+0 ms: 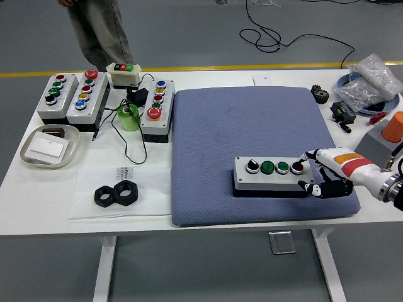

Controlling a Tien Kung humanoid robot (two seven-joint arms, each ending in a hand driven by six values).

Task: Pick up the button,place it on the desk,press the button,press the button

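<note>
A grey button box [271, 176] lies on the blue mat [252, 126] at its front right. It carries a black knob [252, 165], two green buttons [268, 167] and a red button [296, 167] at its right end. My right hand [315, 175] comes in from the right at the box's right end. Its index fingertip [302, 162] rests on the red button, and its thumb sits by the box's lower right corner. The other fingers are loosely bent and hold nothing. My left arm is out of view.
Three more button boxes [154, 110] and a small switch box [123, 74] stand at the back left, with a green tape roll [129, 117], a tray [49, 146] and two black nuts [116, 194]. Parts and bags [371, 82] lie at the right. A person [94, 28] stands far left.
</note>
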